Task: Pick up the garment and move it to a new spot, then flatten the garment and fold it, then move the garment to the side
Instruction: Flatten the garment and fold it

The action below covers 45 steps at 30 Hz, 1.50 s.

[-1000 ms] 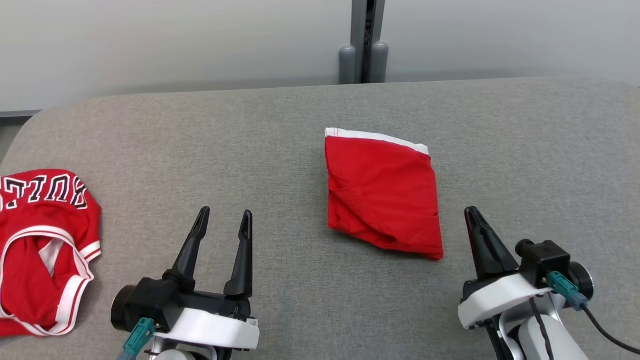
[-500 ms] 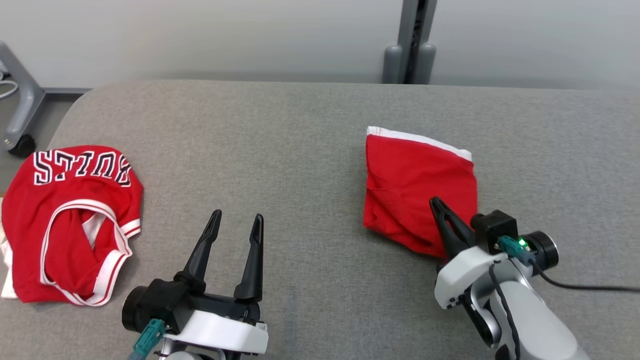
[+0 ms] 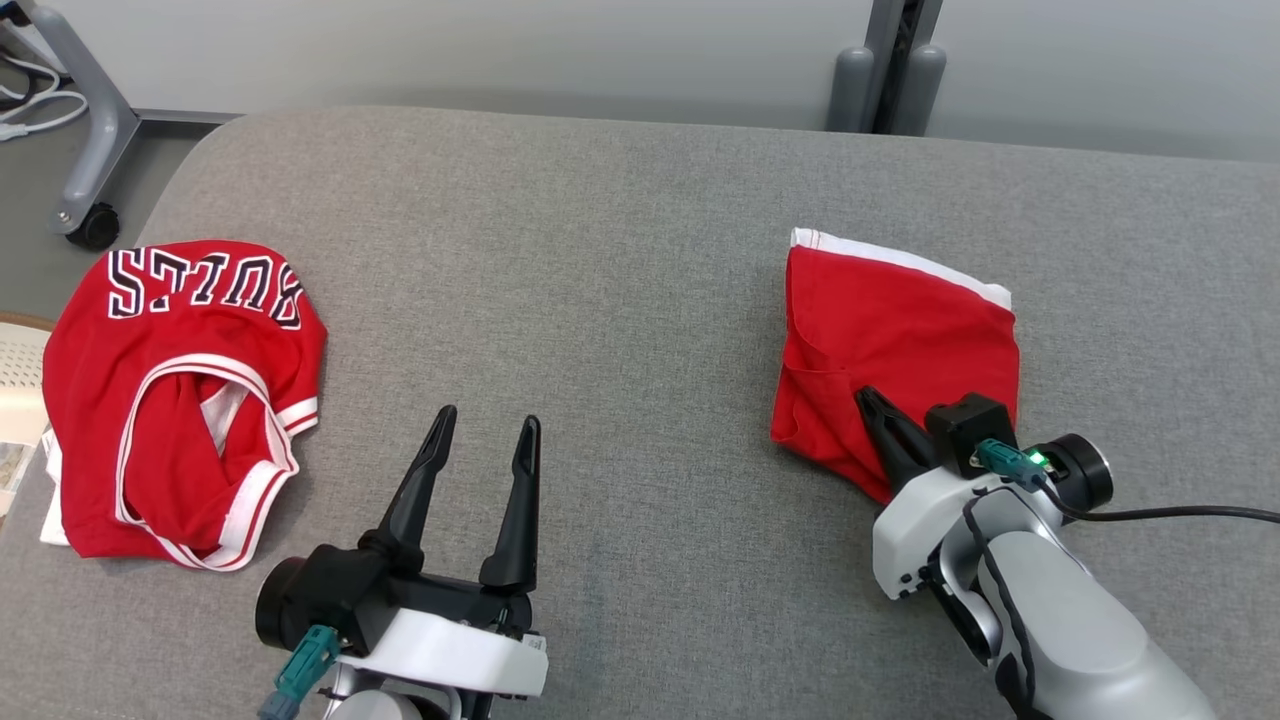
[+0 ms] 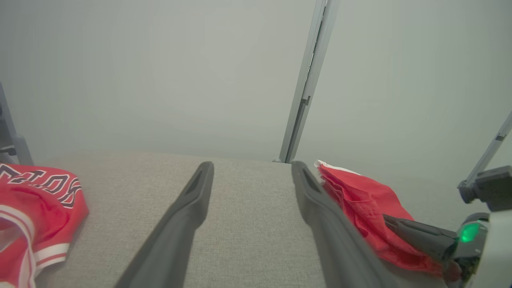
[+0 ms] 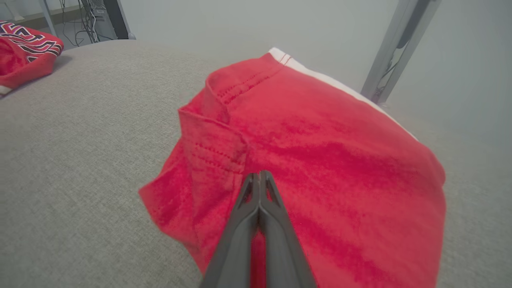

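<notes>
Forward over the grey fabric-covered table [image 3: 600, 250], onto the near edge of the folded red garment [image 3: 900, 320] lying at the right, comes your right gripper [image 3: 868, 398], fingers pressed together. Shove from there and you may rumple the fold. Your left gripper [image 3: 487, 420] waits spread.

A robotics lab or test room is indicated. A wide worktop covered in grey fabric, with rounded corners [image 3: 620, 200], is set against bare pale grey wall panels [image 3: 450, 50] joined by an upright grey metal post [image 3: 885, 70]. A grey metal stand on a black caster [image 3: 92, 225] and loose white cables [image 3: 40, 100] are seen on the grey floor [image 3: 25, 230] alongside.
</notes>
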### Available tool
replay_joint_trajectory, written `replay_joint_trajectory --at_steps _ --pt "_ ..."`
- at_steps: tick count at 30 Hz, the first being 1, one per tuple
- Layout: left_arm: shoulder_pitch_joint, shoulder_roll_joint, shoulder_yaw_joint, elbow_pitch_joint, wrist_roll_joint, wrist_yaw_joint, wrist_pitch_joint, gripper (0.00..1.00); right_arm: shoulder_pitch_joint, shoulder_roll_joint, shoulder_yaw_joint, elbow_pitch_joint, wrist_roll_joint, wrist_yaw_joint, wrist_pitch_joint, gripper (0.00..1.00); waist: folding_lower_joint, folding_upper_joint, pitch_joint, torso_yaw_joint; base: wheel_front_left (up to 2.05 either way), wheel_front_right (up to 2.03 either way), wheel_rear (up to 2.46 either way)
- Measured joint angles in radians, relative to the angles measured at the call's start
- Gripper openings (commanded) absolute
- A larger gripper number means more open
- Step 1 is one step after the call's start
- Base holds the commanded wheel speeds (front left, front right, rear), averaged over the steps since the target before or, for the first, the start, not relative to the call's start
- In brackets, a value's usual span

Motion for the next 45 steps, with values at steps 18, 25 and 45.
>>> replay_joint_trajectory --at_steps 18,25,45 --pt "0.001 0.000 0.030 0.003 0.006 0.003 0.000 1.00 0.127 -0.017 0.192 -0.237 0.139 0.000 0.000 0.00 0.0000 0.0000 -0.016 -0.042 0.00 0.00 0.00" --pt "0.003 0.000 0.046 0.002 0.010 0.003 0.000 1.00 0.129 -0.048 0.103 -0.349 0.133 0.000 0.000 0.38 0.0000 0.0000 -0.036 -0.075 0.00 0.00 0.00" --pt "0.083 0.000 0.177 0.029 -0.033 -0.006 0.000 1.00 0.376 0.029 -0.280 -0.556 0.026 0.000 0.000 1.00 0.0000 0.0000 -0.172 -0.254 0.00 0.00 0.00"
